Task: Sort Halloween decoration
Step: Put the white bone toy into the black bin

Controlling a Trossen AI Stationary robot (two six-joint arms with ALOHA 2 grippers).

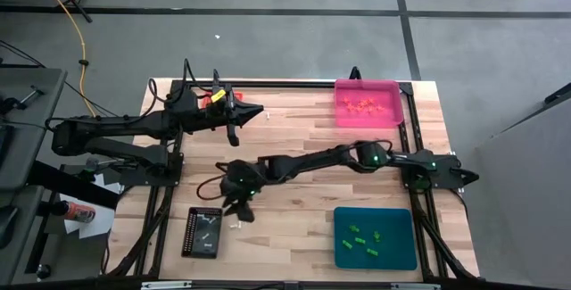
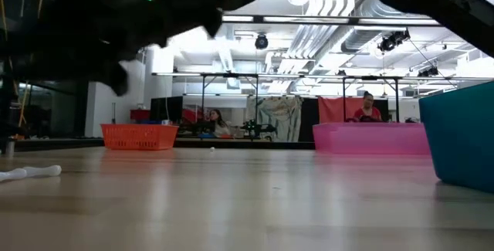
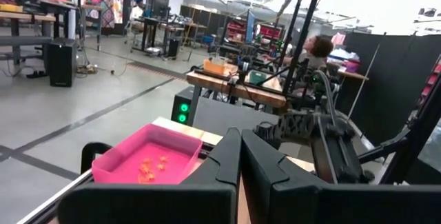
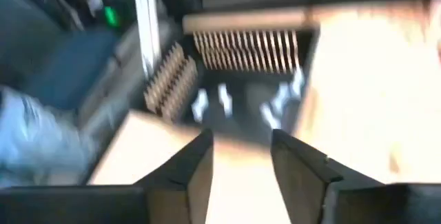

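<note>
Item: white trinkets in the black tray, two loose white pieces just beside it; I judge them light, stiff, slippery, best pinched across the middle; right gripper above, jaws parted and empty; left gripper closed.

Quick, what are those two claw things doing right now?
Left tool: shut, holding nothing, parked by the table's far edge.
Right tool: open, empty, beside the black tray.
</note>
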